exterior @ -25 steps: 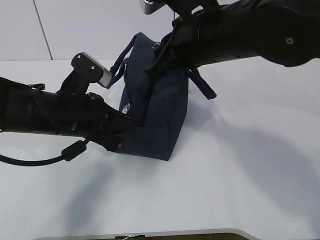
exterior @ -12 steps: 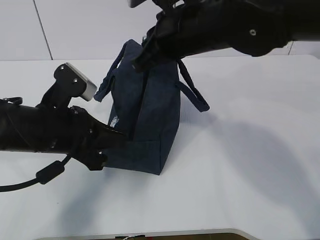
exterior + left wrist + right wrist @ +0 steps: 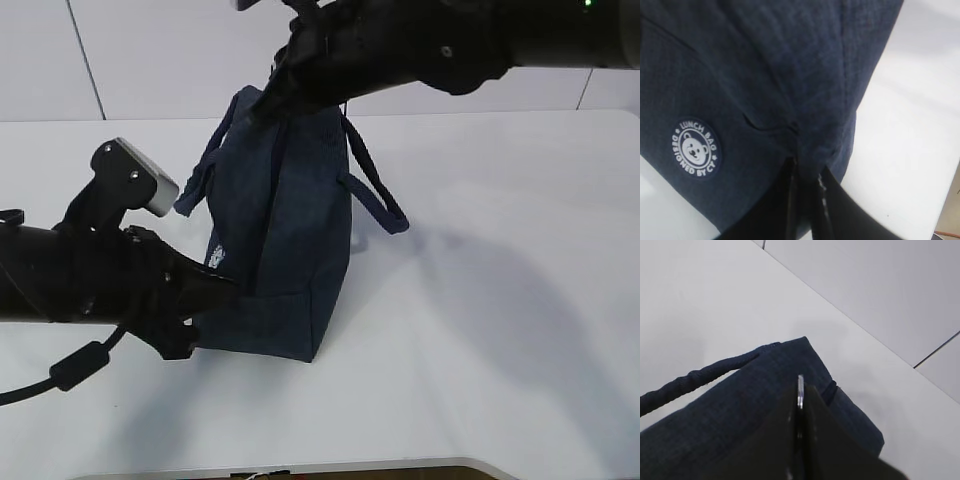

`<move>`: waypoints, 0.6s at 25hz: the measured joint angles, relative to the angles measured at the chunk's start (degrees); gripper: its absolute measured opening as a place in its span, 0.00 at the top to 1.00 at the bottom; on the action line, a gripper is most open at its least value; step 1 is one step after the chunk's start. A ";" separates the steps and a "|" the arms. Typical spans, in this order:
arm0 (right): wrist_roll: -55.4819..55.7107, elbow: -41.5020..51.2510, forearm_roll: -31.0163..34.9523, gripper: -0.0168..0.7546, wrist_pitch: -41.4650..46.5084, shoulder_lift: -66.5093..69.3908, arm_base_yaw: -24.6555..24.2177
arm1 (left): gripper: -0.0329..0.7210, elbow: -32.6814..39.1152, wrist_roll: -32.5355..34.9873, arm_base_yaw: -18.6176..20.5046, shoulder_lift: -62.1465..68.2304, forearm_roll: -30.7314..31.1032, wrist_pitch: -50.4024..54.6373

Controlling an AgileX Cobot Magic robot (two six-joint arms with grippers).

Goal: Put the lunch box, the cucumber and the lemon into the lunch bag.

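The dark navy lunch bag (image 3: pixel 285 240) stands upright on the white table (image 3: pixel 500 320). My left gripper (image 3: pixel 222 290) is shut on a fold of fabric at the bag's lower left side (image 3: pixel 807 167), beside a round bear logo patch (image 3: pixel 696 148). My right gripper (image 3: pixel 262 108) is at the top left end of the bag, shut on a thin metal zipper pull (image 3: pixel 800 389). The bag's top looks closed in the right wrist view (image 3: pixel 730 430). The lunch box, the cucumber and the lemon are out of view.
One bag handle (image 3: pixel 375 195) hangs to the right and the other (image 3: pixel 200 170) to the left, over my left arm. A grey wall (image 3: pixel 150 60) stands behind the table. A cable (image 3: pixel 70 370) loops under my left arm.
The bag has shifted left and stands more upright. My right gripper moved left along the bag's top with the pull. My left arm drew back left, still holding the fabric.
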 joint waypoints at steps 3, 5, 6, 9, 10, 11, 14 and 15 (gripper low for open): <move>0.00 -0.13 -0.02 0.97 0.14 0.23 0.00 | 0.95 0.00 -1.61 0.00 0.00 0.00 0.00; 0.00 -0.24 -0.02 0.97 0.41 0.23 0.00 | 0.89 0.10 -3.94 0.00 0.00 0.22 -0.11; 0.00 -0.24 -0.02 0.97 0.53 0.23 0.00 | 0.84 0.08 -5.22 0.00 -0.04 0.22 -0.11; 0.00 -0.24 0.31 0.97 0.97 0.23 0.00 | 0.63 0.22 -8.76 0.00 -0.50 0.44 -0.17; 0.00 -0.24 0.31 0.97 1.11 0.23 0.00 | 0.57 0.38 -9.93 0.00 -0.84 0.70 -0.24; 0.00 -0.24 0.31 0.97 1.25 0.23 0.00 | 0.50 0.40 -11.34 0.00 -1.23 0.70 -0.49; 0.00 -0.24 0.74 0.97 1.49 0.23 0.00 | 0.41 0.54 -14.83 -0.06 -3.69 0.84 -1.46; 0.00 -0.24 1.04 0.97 1.62 0.23 0.00 | 0.40 0.54 -15.79 -0.06 -4.49 0.84 -2.00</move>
